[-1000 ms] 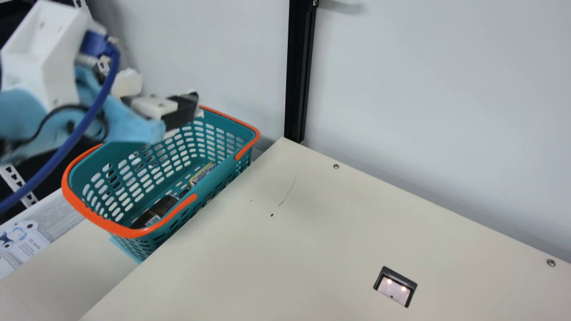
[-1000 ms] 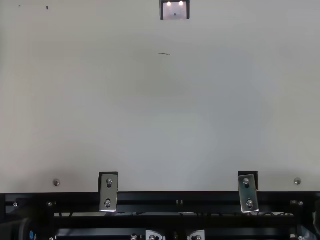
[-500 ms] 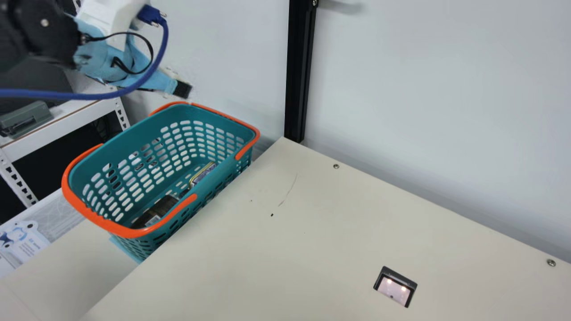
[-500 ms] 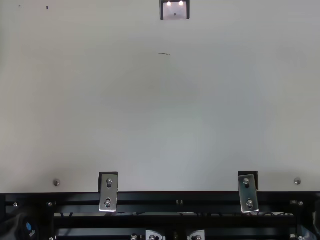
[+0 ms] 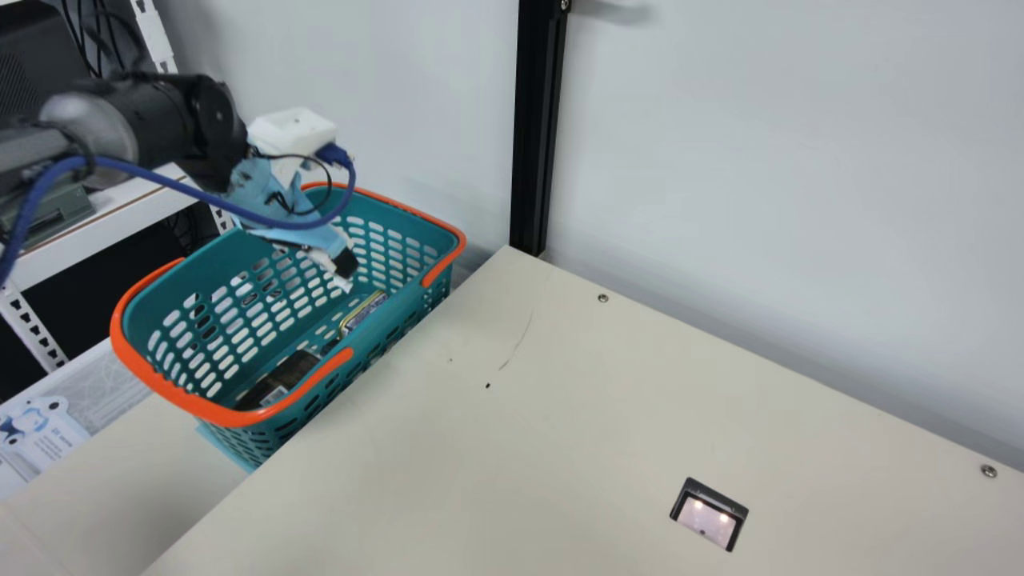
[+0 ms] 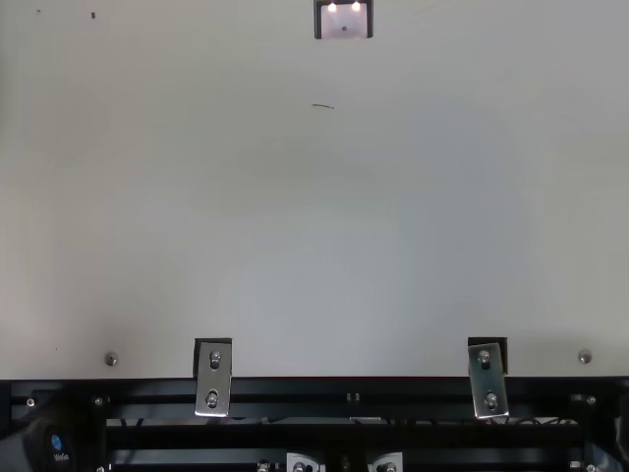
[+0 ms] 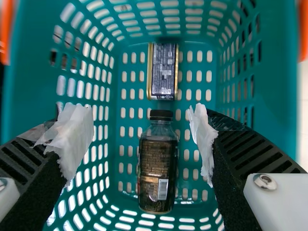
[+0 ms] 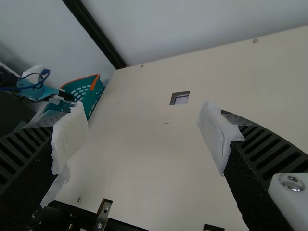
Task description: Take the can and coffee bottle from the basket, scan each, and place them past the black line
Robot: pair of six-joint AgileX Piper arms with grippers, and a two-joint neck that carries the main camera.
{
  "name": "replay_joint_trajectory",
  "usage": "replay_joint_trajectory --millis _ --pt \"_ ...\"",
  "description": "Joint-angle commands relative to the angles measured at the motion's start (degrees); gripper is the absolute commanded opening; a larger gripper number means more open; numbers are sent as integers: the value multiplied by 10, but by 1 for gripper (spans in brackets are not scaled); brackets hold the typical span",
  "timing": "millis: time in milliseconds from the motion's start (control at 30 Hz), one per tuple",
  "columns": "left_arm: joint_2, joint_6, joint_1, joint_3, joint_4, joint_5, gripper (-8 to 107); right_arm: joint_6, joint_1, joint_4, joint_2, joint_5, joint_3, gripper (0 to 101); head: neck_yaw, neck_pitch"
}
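Left gripper [image 5: 344, 270] lowered into basket [image 5: 184, 398] near wall [image 5: 744, 176], wide open, empty; right gripper [image 8: 143, 118] same, facing table [image 5: 560, 448]

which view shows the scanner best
The main view: the scanner sits whole there, two lights glowing. The top view cuts it at the edge; the right wrist view shows it small and slanted.

A smooth, pale grey wall [image 5: 760, 160] rises behind the flat, cream worktop [image 5: 560, 448]; a black, upright metal post [image 5: 534, 128] stands at its far corner. Left of this, I observe a white metal shelving rack [image 5: 116, 218] with perforated uprights. A soft shadow [image 5: 620, 13] falls beside the post.
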Motion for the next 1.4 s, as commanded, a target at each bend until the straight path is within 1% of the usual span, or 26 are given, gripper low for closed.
replay_joint_trajectory --millis 0,33,67,167,433,600,767,1033,1167,1367 --pt "46 5 4 -7 0 -5 90 0 0 0 0 0 0 101 4 -7" --pt "59 6 6 -11 0 -10 90 0 0 0 0 0 0 101 4 -7" --pt "27 5 4 -6 0 -6 90 0 0 0 0 0 0 101 4 -7" --pt "57 6 5 -10 0 -10 90 0 0 0 0 0 0 101 4 -7" --pt "60 5 4 -10 -1 -11 90 0 0 0 0 0 0 101 4 -7" --pt "84 6 10 -20 -4 -20 90 0 0 0 0 0 0 101 4 -7" --pt "119 5 11 -57 -1 -9 90 0 0 0 0 0 0 101 4 -7" --pt "173 23 6 -142 -24 54 90 0 0 0 0 0 0 101 4 -7" --pt "205 24 2 -186 -26 80 90 0 0 0 0 0 0 101 4 -7" --pt "258 22 -1 -233 -16 95 90 0 0 0 0 0 0 101 4 -7"
